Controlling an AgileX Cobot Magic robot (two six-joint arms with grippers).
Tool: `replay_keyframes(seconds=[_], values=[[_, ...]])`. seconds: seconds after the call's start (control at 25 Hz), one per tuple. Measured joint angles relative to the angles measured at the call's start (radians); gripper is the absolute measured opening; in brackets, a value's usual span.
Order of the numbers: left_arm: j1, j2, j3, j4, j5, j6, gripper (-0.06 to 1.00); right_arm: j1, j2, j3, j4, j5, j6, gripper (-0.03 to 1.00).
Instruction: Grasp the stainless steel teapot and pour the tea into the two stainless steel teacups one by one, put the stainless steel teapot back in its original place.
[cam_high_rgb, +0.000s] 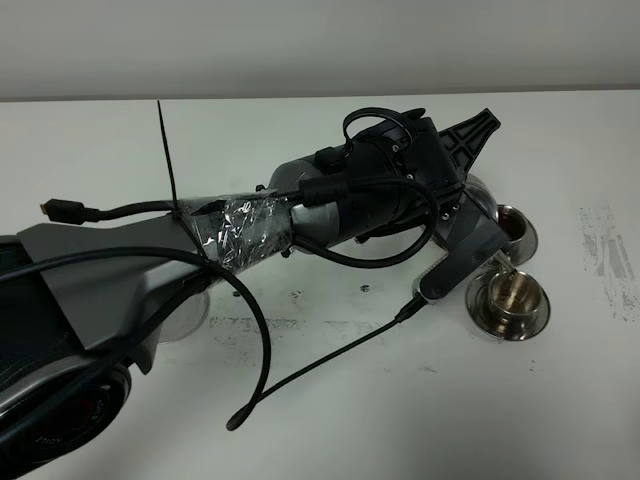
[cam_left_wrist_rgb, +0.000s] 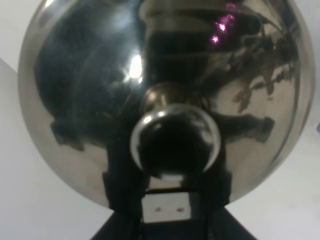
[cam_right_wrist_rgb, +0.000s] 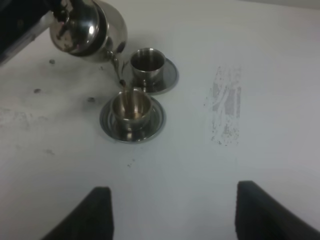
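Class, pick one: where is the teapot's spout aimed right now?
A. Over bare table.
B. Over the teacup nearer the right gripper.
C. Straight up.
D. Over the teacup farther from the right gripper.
B: the tilted stainless steel teapot has its spout over the nearer teacup, with reddish tea falling in.

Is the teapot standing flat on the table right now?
No, the stainless steel teapot hangs tilted in the air, a thin stream of tea running from its spout into a teacup.

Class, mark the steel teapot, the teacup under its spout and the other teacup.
steel teapot (cam_right_wrist_rgb: 82, 30): right wrist view, round body.
teacup under the spout (cam_right_wrist_rgb: 131, 107): right wrist view, inside.
other teacup (cam_right_wrist_rgb: 147, 63): right wrist view, side wall.
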Motion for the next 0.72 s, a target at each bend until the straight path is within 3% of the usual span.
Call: replay_keyframes(seconds=[0.72], values=[[0.0, 0.0, 0.0, 0.036, -0.012, 0.01, 0.19, 0.0, 0.0, 0.0, 0.0, 0.0, 0.0, 0.51]])
